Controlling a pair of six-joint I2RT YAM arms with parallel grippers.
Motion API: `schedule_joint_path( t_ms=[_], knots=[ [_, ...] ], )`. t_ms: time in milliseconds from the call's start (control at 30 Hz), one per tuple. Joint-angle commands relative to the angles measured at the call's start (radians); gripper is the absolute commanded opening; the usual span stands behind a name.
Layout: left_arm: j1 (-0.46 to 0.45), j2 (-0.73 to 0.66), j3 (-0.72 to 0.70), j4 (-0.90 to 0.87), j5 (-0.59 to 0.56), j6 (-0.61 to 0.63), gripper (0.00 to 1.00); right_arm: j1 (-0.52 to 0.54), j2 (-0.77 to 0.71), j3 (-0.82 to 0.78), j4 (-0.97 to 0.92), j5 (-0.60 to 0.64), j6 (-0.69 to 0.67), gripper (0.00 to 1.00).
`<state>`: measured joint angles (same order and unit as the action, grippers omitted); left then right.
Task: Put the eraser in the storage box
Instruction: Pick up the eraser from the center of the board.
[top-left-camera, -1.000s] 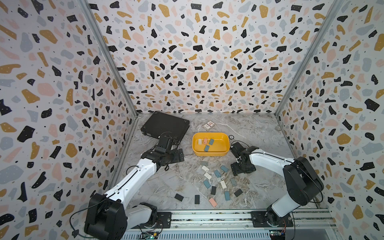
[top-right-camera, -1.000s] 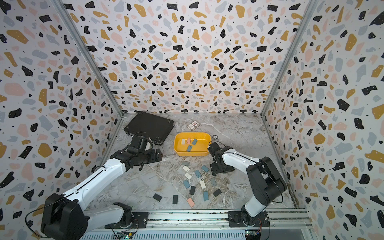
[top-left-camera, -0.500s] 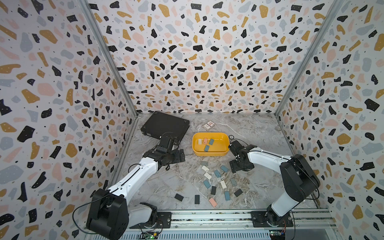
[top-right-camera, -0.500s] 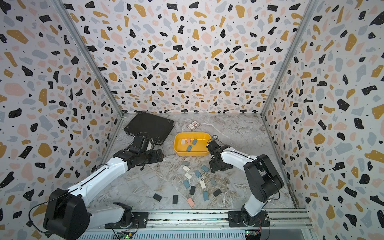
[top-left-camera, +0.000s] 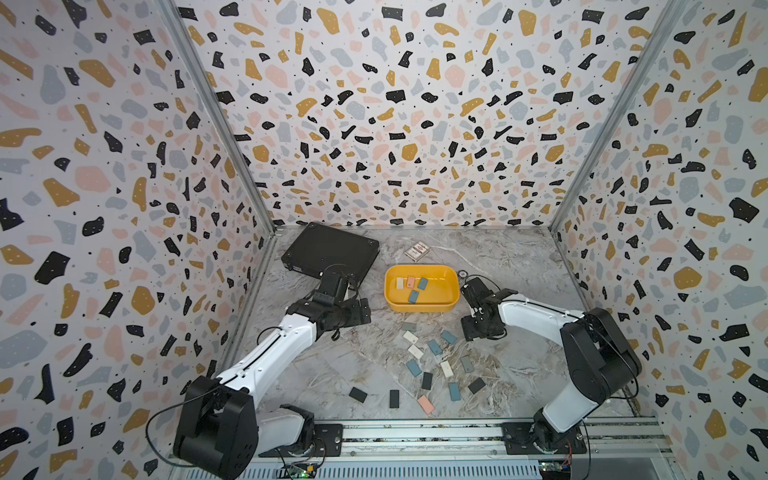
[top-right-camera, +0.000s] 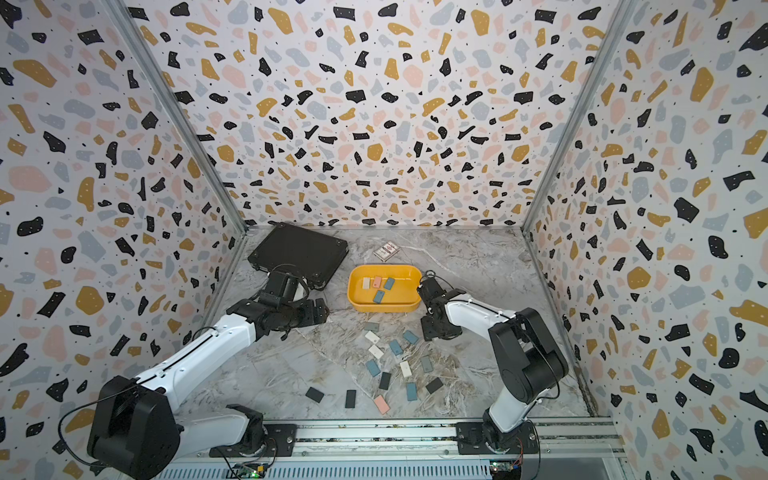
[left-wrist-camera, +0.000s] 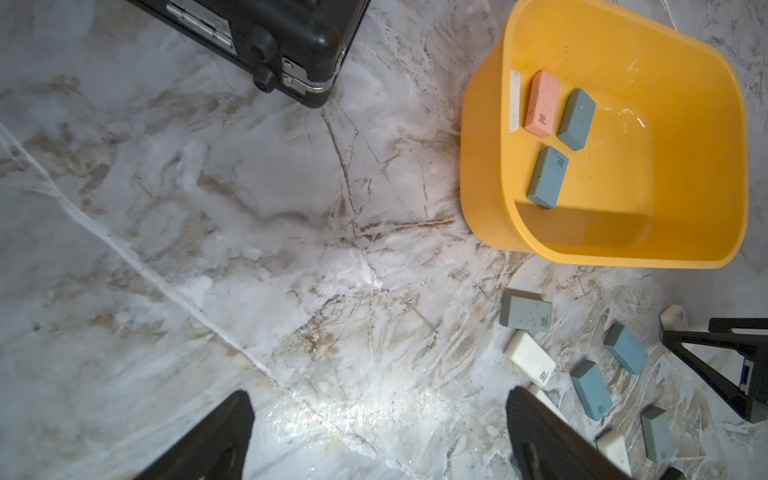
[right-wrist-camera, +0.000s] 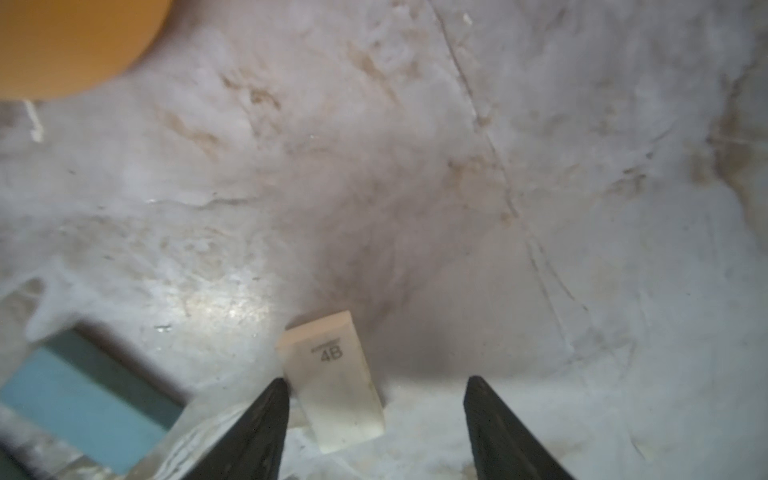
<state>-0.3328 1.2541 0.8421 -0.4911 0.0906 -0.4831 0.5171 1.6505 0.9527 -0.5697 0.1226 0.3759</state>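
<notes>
The right gripper stood open astride a white rectangular eraser marked 4B — at five o'clock from the yellow plastic storage box — one finger touching it; off-centre, it could twist free on closing. The left gripper hung open.

Tally on the marbled desk

One shallow yellow plastic storage box holds four small rectangular erasers: two blue, one pink, one white. Fourteen loose erasers show in both top views: four blue, four black, three white, two grey, one pink. A fifteenth white eraser shows in the right wrist view. One flat black hard case, one small printed card pack.
</notes>
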Motion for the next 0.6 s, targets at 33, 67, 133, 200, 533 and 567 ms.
schedule_joint_path(
  t_ms=[33,67,133,200,533,567],
  knots=[
    [0.006,0.004,0.0,0.027,0.005,0.001,0.95,-0.001,-0.01,-0.012,0.004,-0.029,-0.014,0.6],
    [0.005,0.004,0.002,0.025,0.005,0.002,0.95,-0.001,-0.006,-0.012,0.002,-0.03,-0.013,0.58],
    [0.006,0.004,0.002,0.025,0.005,0.002,0.95,-0.001,-0.001,-0.012,0.001,-0.031,-0.014,0.54],
    [0.005,0.001,0.004,0.022,0.006,0.002,0.95,-0.003,0.005,-0.015,0.004,-0.032,-0.013,0.51],
    [0.006,-0.002,0.003,0.017,0.002,0.006,0.95,-0.016,0.021,-0.028,0.022,-0.058,-0.01,0.43],
    [0.006,-0.003,0.002,0.018,0.001,0.005,0.95,-0.017,0.022,-0.028,0.024,-0.058,-0.011,0.42]
  ],
)
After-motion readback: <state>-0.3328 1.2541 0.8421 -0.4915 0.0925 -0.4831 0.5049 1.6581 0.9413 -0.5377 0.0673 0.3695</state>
